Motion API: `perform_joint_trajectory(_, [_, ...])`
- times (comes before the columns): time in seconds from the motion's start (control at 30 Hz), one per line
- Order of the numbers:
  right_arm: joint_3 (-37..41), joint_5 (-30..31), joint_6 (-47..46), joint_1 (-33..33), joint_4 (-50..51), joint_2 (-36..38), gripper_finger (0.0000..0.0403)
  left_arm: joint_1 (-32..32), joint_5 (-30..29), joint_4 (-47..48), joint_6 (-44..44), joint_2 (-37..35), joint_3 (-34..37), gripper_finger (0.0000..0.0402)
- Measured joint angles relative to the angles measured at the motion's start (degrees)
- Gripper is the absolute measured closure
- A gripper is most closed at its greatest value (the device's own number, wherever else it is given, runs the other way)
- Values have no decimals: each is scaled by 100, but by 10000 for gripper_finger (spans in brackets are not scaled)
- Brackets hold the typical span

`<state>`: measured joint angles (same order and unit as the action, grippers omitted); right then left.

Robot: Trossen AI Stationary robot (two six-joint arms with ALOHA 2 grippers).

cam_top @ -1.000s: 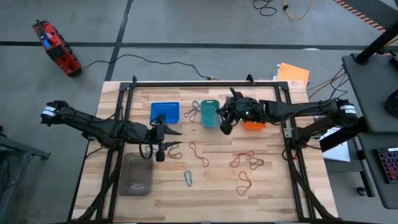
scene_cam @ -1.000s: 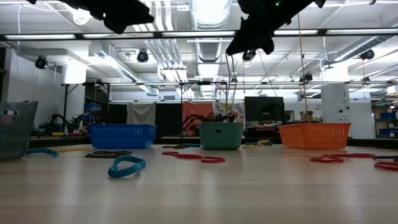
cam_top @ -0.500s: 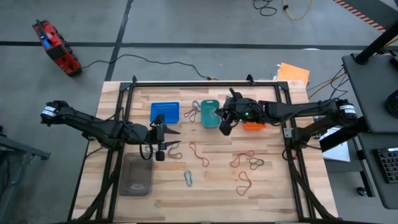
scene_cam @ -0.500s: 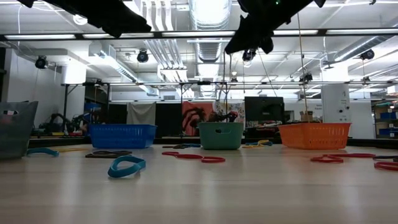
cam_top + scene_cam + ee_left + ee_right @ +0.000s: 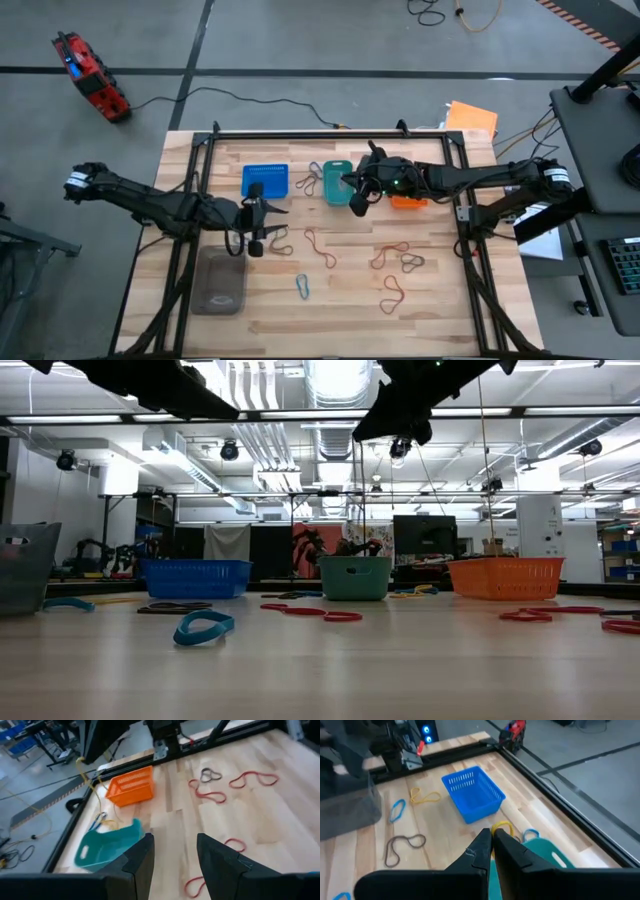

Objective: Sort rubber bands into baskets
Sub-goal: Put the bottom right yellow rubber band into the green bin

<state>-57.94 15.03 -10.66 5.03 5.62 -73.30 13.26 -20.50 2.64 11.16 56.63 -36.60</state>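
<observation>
Blue (image 5: 265, 181), teal (image 5: 337, 183) and orange (image 5: 408, 201) baskets stand in a row at the table's far side. My right gripper (image 5: 354, 198) hovers shut at the teal basket's right edge, high above it. A thin yellow rubber band (image 5: 362, 500) hangs from it over the teal basket (image 5: 354, 576). My left gripper (image 5: 262, 232) is open in the air near the blue basket, with nothing between its fingers (image 5: 145, 857). Loose red bands (image 5: 320, 245), a blue one (image 5: 303, 287) and dark ones (image 5: 412, 263) lie flat on the wood. My right gripper pinches the upper end (image 5: 362, 452) of the thin yellow band between its shut fingertips. The fingers slant down from the table's right. The band hangs straight below them, clear of the table, and its lower end reaches about the teal basket's rim. The wrist view hides the contact.
A clear grey container (image 5: 220, 283) stands at the near left, just in front of my left gripper. Yellow and blue bands (image 5: 310, 180) lie between the teal and orange baskets. A black metal frame (image 5: 330, 133) runs along the table's far edge and sides.
My right gripper has tipped its fingers up a little, and their tips have drifted toward the teal basket. The hanging band has shifted with them. My left gripper has rolled slightly about its own axis while staying near the blue basket.
</observation>
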Motion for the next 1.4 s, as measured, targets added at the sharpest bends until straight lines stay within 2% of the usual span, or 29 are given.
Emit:
perform_joint_trajectory(0.27, [1,-1,11,14,-471,0,391,-504,88,345,330,-683,90,269])
perform_joint_trajectory(0.37, [1,-1,13,14,-464,0,391,-714,287,344,358,-975,200,269])
perform_joint_trajectory(0.7, [3,0,-286,25,-161,0,391,-1384,292,508,384,-1709,691,269])
perform_joint_trajectory(1.0, [5,316,-296,148,-162,-102,391,-1881,299,240,452,-1783,955,269])
perform_joint_trajectory(1.4, [5,307,-648,488,-210,-951,391,-1992,307,-133,596,-1632,957,269])
